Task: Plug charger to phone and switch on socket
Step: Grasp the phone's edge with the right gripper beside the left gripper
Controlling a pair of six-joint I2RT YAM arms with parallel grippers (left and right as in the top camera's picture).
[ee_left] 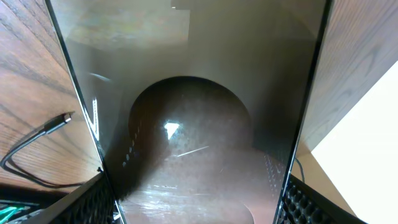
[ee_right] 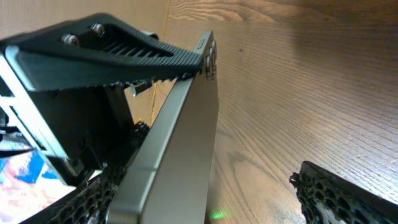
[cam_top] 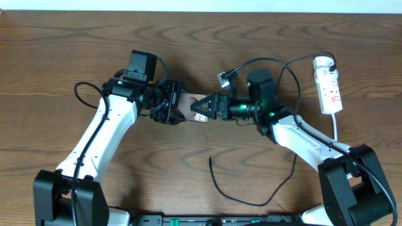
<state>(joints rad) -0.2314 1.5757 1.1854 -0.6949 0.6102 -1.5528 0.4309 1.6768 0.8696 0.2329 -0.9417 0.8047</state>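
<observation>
The phone point(cam_top: 190, 102) is held off the table between both grippers at the centre. My left gripper point(cam_top: 171, 105) is shut on its left end. In the left wrist view the glossy phone point(ee_left: 199, 124) fills the space between the fingers point(ee_left: 199, 208). My right gripper point(cam_top: 205, 108) is open around the phone's right end. In the right wrist view the phone's edge point(ee_right: 180, 143) lies by one finger, with a gap to the other point(ee_right: 217, 199). The charger's free tip point(cam_top: 209, 159) lies loose on the table in front, and it also shows in the left wrist view point(ee_left: 62, 118). The socket point(cam_top: 328, 85) lies at the far right.
The black charger cable loops across the front of the table point(cam_top: 251, 202) and up towards the right arm. The socket's white cord point(cam_top: 335, 129) runs forward beside the right arm. The table's far edge shows in the left wrist view point(ee_left: 348, 130).
</observation>
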